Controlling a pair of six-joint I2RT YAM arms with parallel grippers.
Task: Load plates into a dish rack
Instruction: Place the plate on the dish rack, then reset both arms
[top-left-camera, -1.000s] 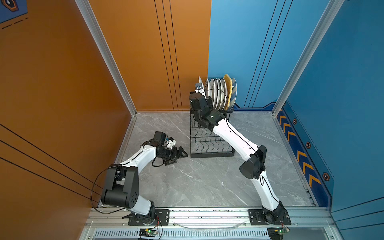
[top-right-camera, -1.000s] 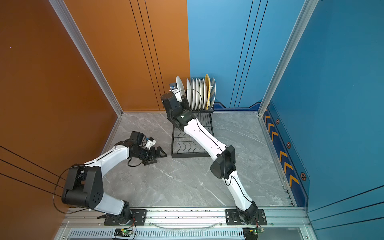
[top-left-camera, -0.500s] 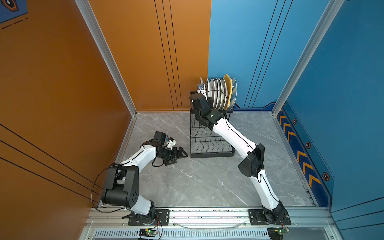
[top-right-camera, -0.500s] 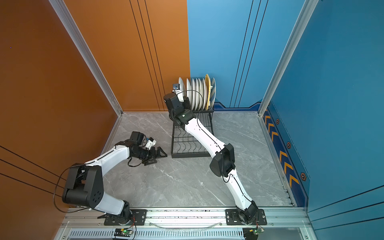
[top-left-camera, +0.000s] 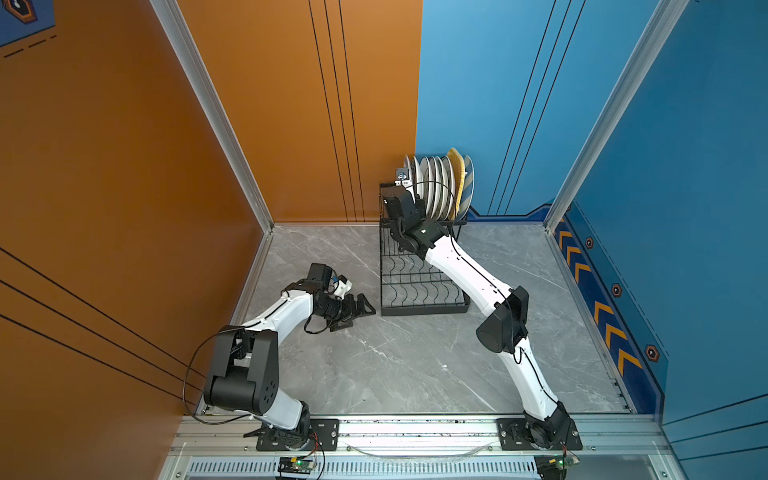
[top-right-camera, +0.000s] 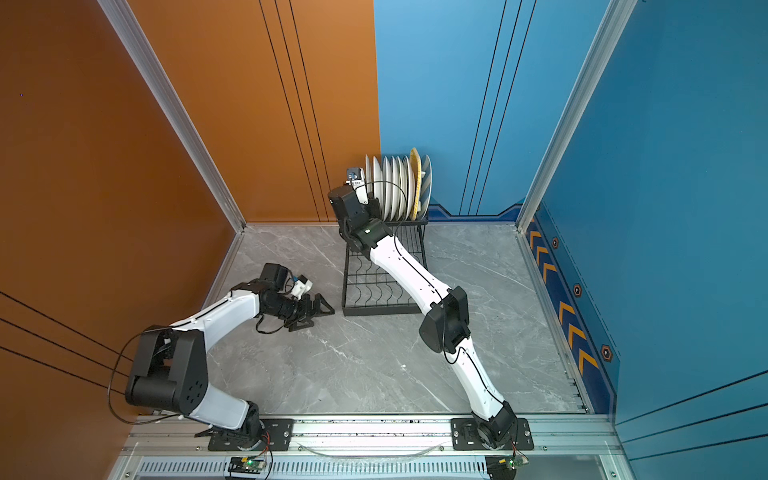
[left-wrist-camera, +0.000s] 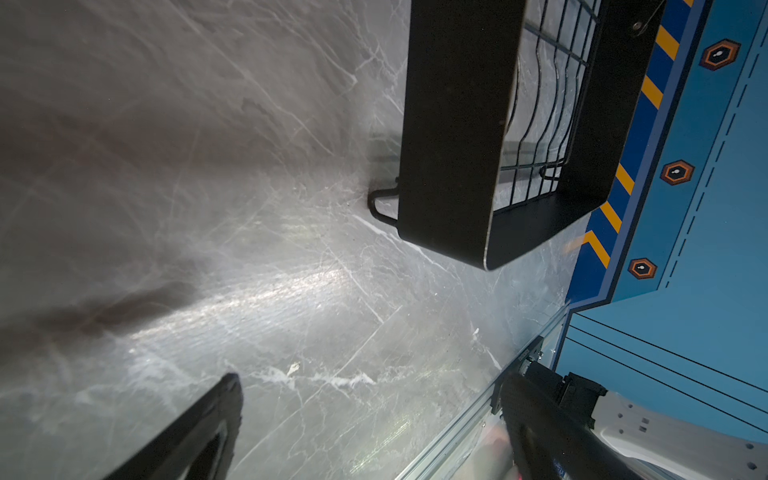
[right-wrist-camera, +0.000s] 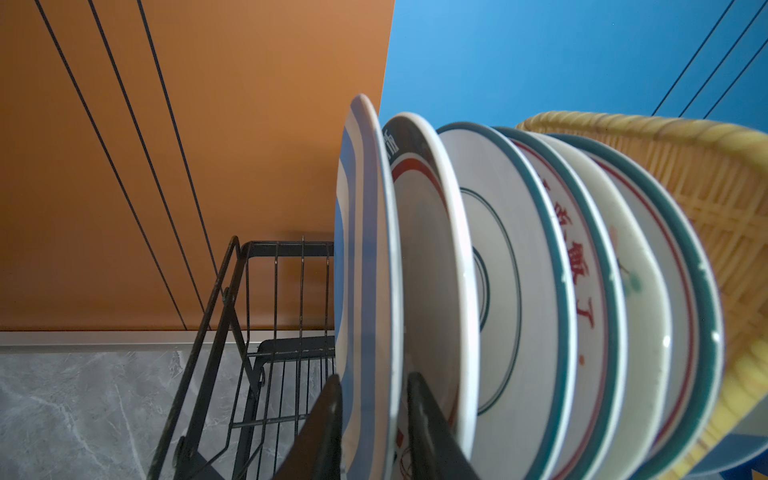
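The step in hand looks like the let-go of the last plate. The plates (top-left-camera: 440, 189) stand on edge in a row on the raised tier at the 12 o'clock end of the dish rack (top-left-camera: 424, 309). In both top views the rack sits toward 12 o'clock on the floor (top-left-camera: 415, 365).

The striped plate (right-wrist-camera: 365, 249) is at the 9 o'clock end of that row, upright and close beside the next plate (right-wrist-camera: 432, 249). The yellow woven plate (right-wrist-camera: 685, 187) is near the 3 o'clock end.

The right gripper (right-wrist-camera: 374, 378) straddles the striped plate's rim with its jaws slightly apart. One finger lies against the plate and the other shows a sliver of gap, so the plate looks released rather than pinched.

The left gripper (top-left-camera: 353, 309) lies low by the floor at 9 o'clock of the rack's base, jaws wide apart and empty.

I see no plate outside the rack, so loading seems nearly done. Next, the right gripper should part a little more and draw back toward 6 o'clock without nudging either plate.
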